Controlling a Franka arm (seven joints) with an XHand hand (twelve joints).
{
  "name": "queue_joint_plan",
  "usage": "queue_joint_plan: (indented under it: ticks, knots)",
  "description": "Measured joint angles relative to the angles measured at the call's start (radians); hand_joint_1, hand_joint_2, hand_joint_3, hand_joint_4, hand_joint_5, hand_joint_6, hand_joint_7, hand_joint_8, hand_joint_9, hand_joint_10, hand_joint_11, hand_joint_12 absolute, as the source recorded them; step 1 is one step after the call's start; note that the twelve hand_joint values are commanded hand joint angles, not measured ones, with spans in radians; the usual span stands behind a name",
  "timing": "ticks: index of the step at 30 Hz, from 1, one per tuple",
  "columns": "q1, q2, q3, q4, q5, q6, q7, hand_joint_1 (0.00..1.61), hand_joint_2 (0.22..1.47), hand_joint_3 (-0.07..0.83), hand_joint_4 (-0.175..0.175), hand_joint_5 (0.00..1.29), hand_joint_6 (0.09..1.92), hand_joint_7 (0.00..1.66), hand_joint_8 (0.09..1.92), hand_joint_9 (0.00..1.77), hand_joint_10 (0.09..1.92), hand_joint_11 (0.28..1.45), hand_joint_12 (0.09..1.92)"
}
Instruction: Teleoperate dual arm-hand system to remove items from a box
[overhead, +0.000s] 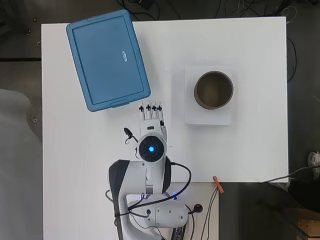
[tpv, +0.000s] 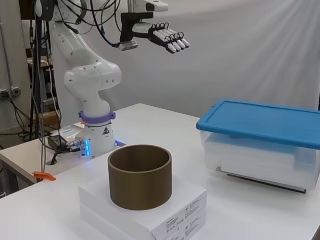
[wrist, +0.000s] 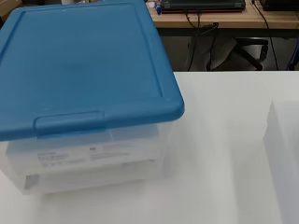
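Note:
A clear plastic box (tpv: 260, 160) with a blue lid (overhead: 107, 57) stands at the table's far left in the overhead view; the lid (wrist: 79, 65) is shut on it and its contents show through the walls. My hand (tpv: 167, 39) hangs high above the table, fingers straight and held together, holding nothing. In the overhead view the hand (overhead: 151, 114) is just short of the box's near right corner. The wrist view looks at the box's (wrist: 88, 158) front wall and the lid's front latch tab.
A brown open cylinder (overhead: 213, 90) stands on a flat white box (overhead: 207, 116) to the right of the hand; both also show in the side view, the cylinder (tpv: 140, 176) on the white box (tpv: 150, 215). Cables and small devices lie around the arm's base.

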Motion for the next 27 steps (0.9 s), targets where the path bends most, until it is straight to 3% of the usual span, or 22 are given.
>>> queue_joint_plan:
  ticks: [6, 10, 13, 18, 22, 27]
  knots:
    - [0.005, -0.188, 0.008, -0.193, 0.026, 0.026, -0.016, 0.26, 0.93, -0.013, -0.004, 0.3, 0.09, 0.32, 0.09, 0.37, 0.09, 0.43, 0.09]
    - [0.023, -0.157, 0.087, -0.21, 0.077, 0.076, -0.042, 0.27, 0.92, -0.012, -0.023, 0.25, 0.09, 0.32, 0.09, 0.37, 0.09, 0.43, 0.09]
    - [0.036, -0.064, 0.194, -0.178, 0.12, 0.107, -0.022, 0.26, 0.91, -0.011, -0.02, 0.18, 0.09, 0.29, 0.09, 0.36, 0.09, 0.44, 0.09]
    - [0.032, 0.093, 0.217, -0.122, 0.119, 0.164, -0.013, 0.31, 0.9, -0.009, -0.004, 0.17, 0.09, 0.26, 0.09, 0.33, 0.09, 0.43, 0.09]
    - [0.019, 0.286, 0.168, -0.073, 0.04, 0.244, -0.048, 0.41, 0.79, -0.02, 0.008, 0.1, 0.09, 0.17, 0.09, 0.29, 0.09, 0.42, 0.09]
    - [0.013, 0.456, 0.125, -0.037, -0.092, 0.393, -0.165, 0.49, 0.74, -0.029, 0.015, 0.1, 0.09, 0.15, 0.09, 0.29, 0.09, 0.42, 0.09]
